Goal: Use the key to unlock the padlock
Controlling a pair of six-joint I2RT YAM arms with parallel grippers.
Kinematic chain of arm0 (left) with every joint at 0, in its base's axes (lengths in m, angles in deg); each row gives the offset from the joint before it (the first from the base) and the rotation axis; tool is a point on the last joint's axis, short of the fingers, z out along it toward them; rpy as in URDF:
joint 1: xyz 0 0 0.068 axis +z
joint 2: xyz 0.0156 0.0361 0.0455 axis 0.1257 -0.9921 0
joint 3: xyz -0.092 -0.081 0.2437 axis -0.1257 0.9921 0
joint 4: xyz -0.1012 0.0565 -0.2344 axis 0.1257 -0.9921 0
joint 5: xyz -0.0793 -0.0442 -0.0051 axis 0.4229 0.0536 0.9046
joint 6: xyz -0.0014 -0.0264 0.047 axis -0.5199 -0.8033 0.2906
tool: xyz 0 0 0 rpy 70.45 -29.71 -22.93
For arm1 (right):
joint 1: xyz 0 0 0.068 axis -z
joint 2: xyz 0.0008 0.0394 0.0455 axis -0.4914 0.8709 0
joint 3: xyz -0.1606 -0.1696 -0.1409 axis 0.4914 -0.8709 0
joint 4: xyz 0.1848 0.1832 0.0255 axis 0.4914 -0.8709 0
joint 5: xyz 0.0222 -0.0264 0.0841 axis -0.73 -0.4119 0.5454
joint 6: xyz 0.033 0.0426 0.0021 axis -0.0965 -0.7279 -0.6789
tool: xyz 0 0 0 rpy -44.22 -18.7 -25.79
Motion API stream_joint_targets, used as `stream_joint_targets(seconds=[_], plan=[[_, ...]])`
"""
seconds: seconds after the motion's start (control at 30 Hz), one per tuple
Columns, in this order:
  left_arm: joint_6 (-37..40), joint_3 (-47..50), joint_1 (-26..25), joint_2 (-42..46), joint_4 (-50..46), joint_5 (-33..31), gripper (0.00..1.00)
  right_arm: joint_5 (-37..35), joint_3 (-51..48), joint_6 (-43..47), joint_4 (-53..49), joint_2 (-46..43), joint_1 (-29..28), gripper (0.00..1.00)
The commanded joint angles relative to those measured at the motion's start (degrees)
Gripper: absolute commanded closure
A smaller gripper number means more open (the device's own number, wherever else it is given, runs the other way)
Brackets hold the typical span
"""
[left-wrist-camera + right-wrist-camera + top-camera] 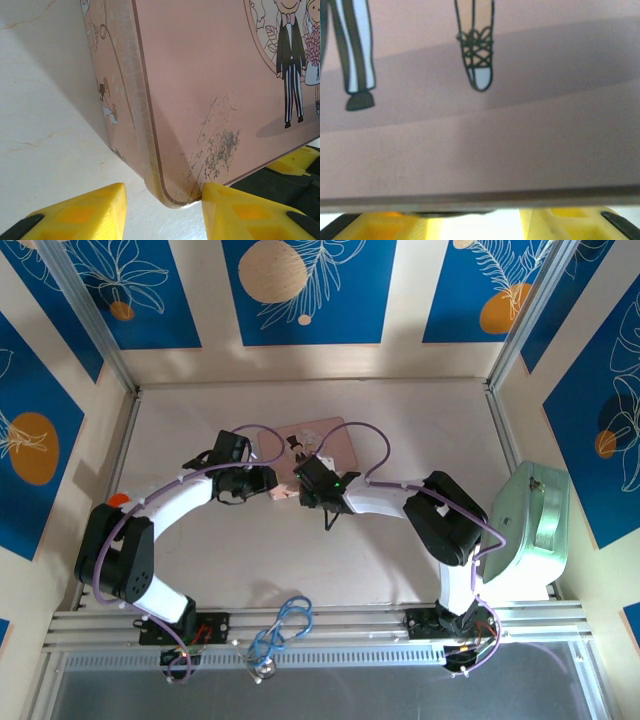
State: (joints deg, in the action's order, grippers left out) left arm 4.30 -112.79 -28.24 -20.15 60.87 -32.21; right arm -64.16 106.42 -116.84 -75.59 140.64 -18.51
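Observation:
A pink picture tin (325,440) lies in the middle of the table, with a cartoon couple on its lid (210,90). The padlock and the key are out of view. My left gripper (262,483) is at the tin's near left corner. In the left wrist view that gripper (162,192) is open astride the corner; its right finger (240,210) touches the lid face, and its left finger (90,210) stands apart over bare table. My right gripper (308,485) sits at the tin's near edge. The tin (480,140) looms close above that open gripper (480,225), bright table showing between its fingers.
A mint-green case (535,525) stands at the right edge beside the right arm. Looped blue and grey cables (285,625) lie on the metal rail at the near edge. Patterned wall panels close in the table on three sides.

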Motion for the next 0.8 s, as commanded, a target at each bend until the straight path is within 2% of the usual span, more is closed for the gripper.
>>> stream_joint_targets(seconds=[0.0,0.43,0.77], plan=[[1.43,-0.3,0.8,-0.83,-2.07,-0.48,0.58,-1.65,0.53,0.97,-1.62,-0.48,-0.49,0.57],[1.47,-0.56,1.0,-0.62,-2.13,-0.31,0.58,-3.46,-4.23,1.05,0.22,-5.94,-1.58,0.54],[1.69,-1.0,1.05,-0.87,-2.14,-0.22,0.58,-3.4,-1.44,2.02,-1.31,-2.86,-0.92,0.54]])
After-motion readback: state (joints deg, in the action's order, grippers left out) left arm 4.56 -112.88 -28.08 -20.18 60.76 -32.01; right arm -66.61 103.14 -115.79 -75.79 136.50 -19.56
